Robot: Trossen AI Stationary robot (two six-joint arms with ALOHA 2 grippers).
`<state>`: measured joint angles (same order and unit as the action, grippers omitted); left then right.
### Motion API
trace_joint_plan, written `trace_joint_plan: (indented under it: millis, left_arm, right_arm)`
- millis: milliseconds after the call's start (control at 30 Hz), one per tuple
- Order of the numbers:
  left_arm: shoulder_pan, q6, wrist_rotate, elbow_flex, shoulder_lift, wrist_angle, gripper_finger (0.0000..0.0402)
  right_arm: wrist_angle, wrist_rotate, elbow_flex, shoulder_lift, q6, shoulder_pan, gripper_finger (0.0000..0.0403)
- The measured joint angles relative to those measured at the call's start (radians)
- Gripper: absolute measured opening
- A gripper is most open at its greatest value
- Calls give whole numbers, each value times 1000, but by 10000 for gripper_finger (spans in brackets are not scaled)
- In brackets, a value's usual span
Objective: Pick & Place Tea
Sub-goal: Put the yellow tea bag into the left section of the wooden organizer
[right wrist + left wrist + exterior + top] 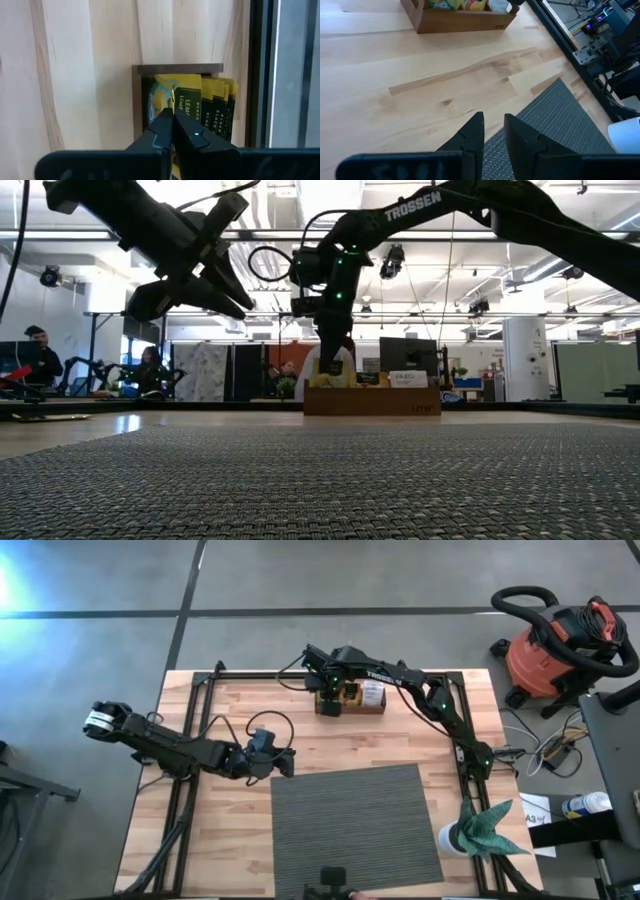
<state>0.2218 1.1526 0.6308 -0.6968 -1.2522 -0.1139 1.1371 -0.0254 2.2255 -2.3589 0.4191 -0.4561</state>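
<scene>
Right jaws (172, 131) pressed together over the yellow tea (190, 107) in the tray (350, 706)'s end compartment; the wrist view shows this. Left jaws (493, 131) slightly parted, empty, above the mat (355, 825)'s edge. Wooden surface (330, 740); vacuum (555, 645) beyond

The right arm reaches to the table's far edge, its right gripper (172, 131) pointing down (fingers pressed together). The left gripper (493, 131) hovers mid-table, fingers slightly parted.
</scene>
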Motion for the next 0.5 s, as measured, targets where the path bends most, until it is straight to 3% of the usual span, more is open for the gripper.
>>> trace_joint_plan:
  millis: [300,500]
  left_arm:
    - [0,-7,8,0,0,0,71]
    - [0,-8,17,0,0,0,71]
  right_arm:
    - [-24,-1,-4,0,0,0,11]
    - [-34,-2,-4,0,0,0,46]
